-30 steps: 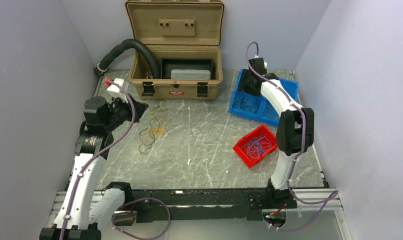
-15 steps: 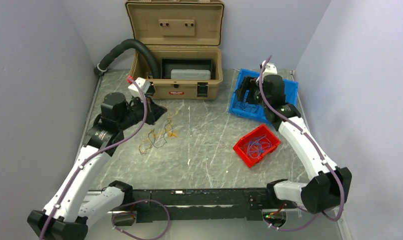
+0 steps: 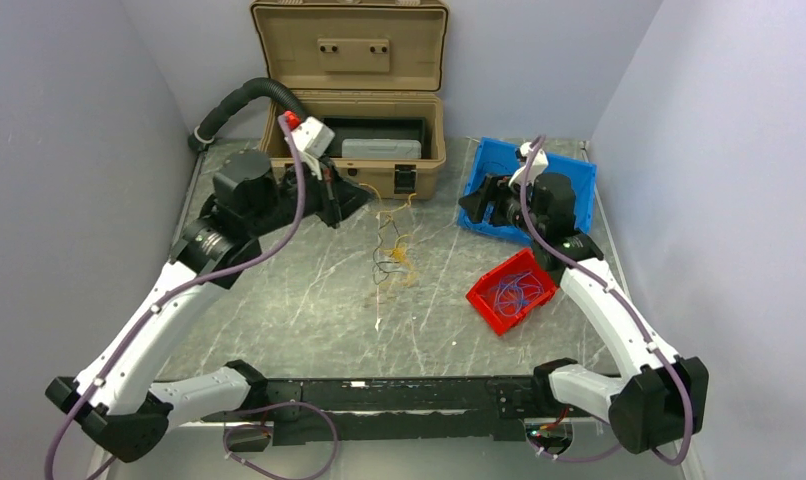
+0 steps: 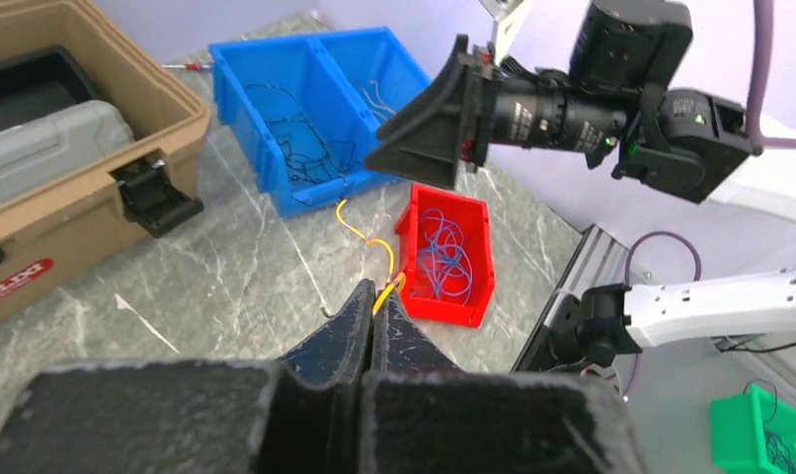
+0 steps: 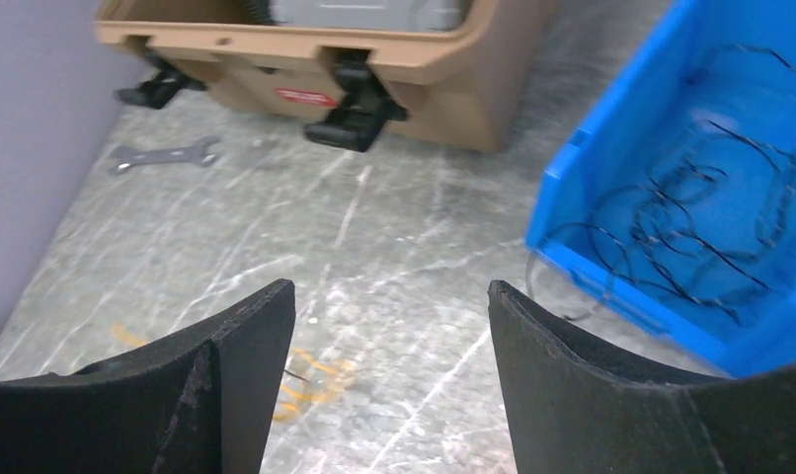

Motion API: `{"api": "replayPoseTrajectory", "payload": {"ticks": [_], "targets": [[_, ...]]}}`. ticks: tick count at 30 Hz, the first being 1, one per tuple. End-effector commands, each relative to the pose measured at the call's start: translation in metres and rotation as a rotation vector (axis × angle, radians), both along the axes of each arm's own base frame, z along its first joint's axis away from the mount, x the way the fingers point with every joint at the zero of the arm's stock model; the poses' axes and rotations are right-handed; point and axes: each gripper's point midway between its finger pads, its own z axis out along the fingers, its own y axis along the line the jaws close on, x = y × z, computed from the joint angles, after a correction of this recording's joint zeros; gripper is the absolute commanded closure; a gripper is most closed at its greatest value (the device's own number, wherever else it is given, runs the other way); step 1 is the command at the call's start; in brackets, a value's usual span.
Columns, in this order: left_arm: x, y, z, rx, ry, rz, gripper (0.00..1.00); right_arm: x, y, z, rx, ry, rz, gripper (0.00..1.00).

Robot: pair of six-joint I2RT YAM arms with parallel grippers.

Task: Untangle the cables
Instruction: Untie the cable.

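Note:
My left gripper (image 3: 362, 197) (image 4: 374, 292) is shut on a thin yellow cable (image 4: 358, 230), in front of the tan case. A small tangle of yellow and black cables (image 3: 390, 258) trails from it down to the table. In the right wrist view a yellow part of it (image 5: 317, 380) lies on the table. My right gripper (image 3: 468, 205) (image 5: 389, 296) stands open and empty above the table, just left of the blue bin (image 3: 576, 178). Black cables (image 5: 695, 222) lie in that bin. Blue cables (image 3: 514, 291) (image 4: 443, 260) lie in the red bin (image 3: 487, 300).
An open tan case (image 3: 419, 180) stands at the back, with a fat black hose (image 3: 241, 98) running into it. A flat wrench (image 5: 167, 155) lies on the table near the left wall. Purple walls close in both sides.
My left gripper has swung right and toward the case, dragging the yellow and black tangle to the table's middle. My right gripper has risen and opened wider.

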Motion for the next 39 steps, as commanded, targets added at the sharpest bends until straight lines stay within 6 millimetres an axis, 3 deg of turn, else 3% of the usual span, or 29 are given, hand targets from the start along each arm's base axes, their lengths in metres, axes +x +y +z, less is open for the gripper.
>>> {"api": "replayPoseTrajectory", "payload": {"ticks": [1,6,11,17,21,31,35,39], "targets": [[-0.004,0.014,-0.002,-0.012,0.019,0.012,1.00,-0.021,0.034,0.039,0.080,-0.175,0.232,0.27],[0.006,0.020,-0.069,0.045,0.069,0.073,1.00,-0.048,0.067,0.016,0.091,-0.141,0.413,0.28],[0.004,0.032,-0.096,0.028,0.036,0.125,1.00,-0.082,0.108,-0.018,0.068,-0.106,0.561,0.31],[-0.003,0.036,-0.097,0.046,0.021,0.118,1.00,-0.118,0.144,-0.055,0.055,-0.086,0.712,0.33],[-0.005,0.035,-0.098,0.035,0.021,0.106,1.00,-0.132,0.162,-0.060,0.069,-0.109,0.773,0.26],[-0.009,0.032,-0.090,0.020,0.016,0.078,1.00,-0.117,0.173,-0.042,0.129,-0.193,0.702,0.32],[-0.011,0.033,-0.088,0.018,0.009,0.080,1.00,-0.102,0.180,-0.046,0.119,-0.174,0.671,0.32],[-0.011,0.035,-0.086,0.021,0.002,0.090,1.00,-0.104,0.191,-0.042,0.164,-0.174,0.717,0.35]]}}
